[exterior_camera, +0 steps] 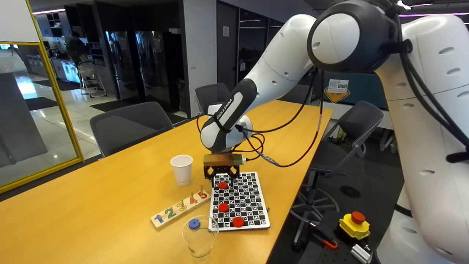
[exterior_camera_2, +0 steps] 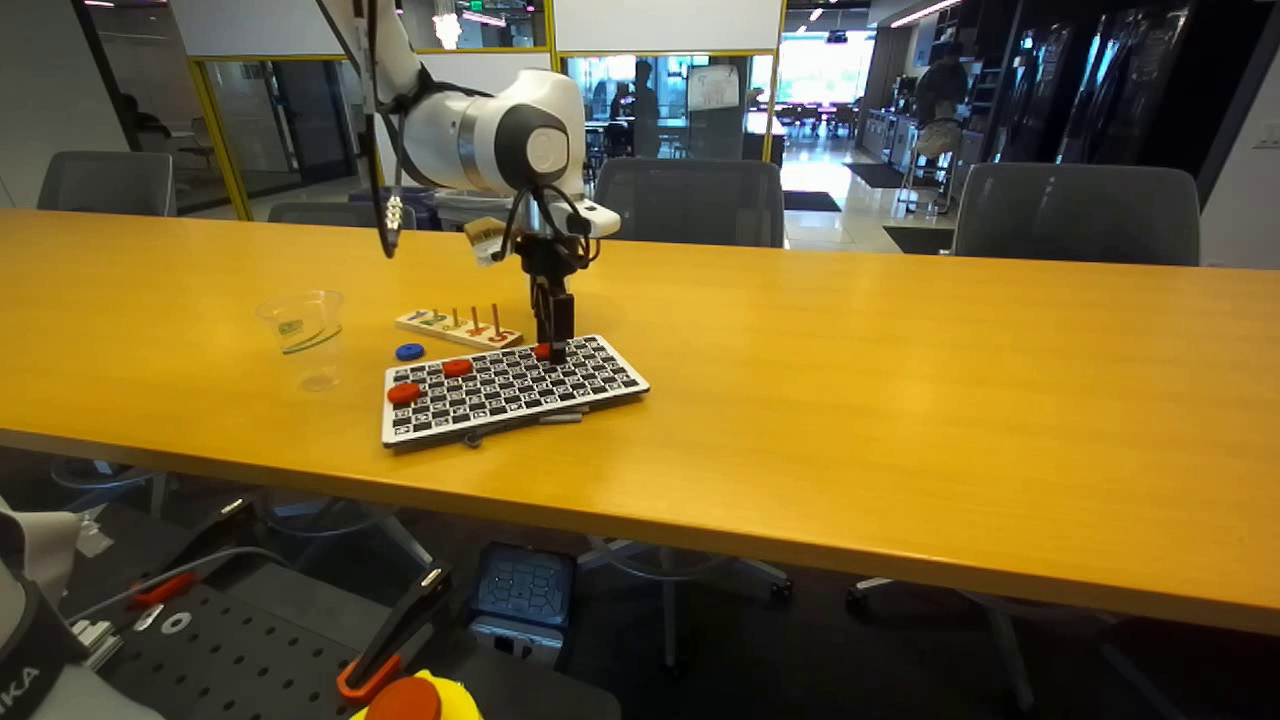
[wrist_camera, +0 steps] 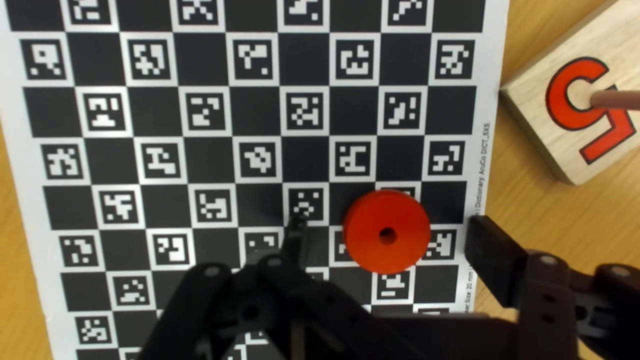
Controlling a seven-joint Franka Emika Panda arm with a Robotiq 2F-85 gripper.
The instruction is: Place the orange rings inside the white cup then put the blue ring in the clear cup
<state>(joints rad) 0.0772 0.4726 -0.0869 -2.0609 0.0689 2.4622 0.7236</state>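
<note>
1. Checkerboard (exterior_camera: 253, 190) lies on the yellow table (exterior_camera: 121, 205); three orange rings (exterior_camera: 223, 208) sit on it, apart from one another;
2. Gripper (exterior_camera: 222, 182) points down over one end of the checkerboard, its jaws parted wider than the orange ring (wrist_camera: 372, 235) between them; the wrist view shows a gap at each side of that ring, so nothing is held;
3. Wooden peg strip (exterior_camera: 179, 209), numbered 1 to 5, lies beside the checkerboard's long edge, its 5 end nearest; whether they touch I cannot tell;
4. White cup (exterior_camera: 181, 169) stands upright on that same side of the checkerboard, apart from it, near the gripper's end;
5. Clear cup (exterior_camera: 200, 240) stands upright off the checkerboard's opposite end, apart from it;
6. Blue ring (exterior_camera_2: 409, 352) lies on the table just beside the checkerboard's corner, outside the clear cup; in an exterior view it shows through that cup's mouth.
</note>
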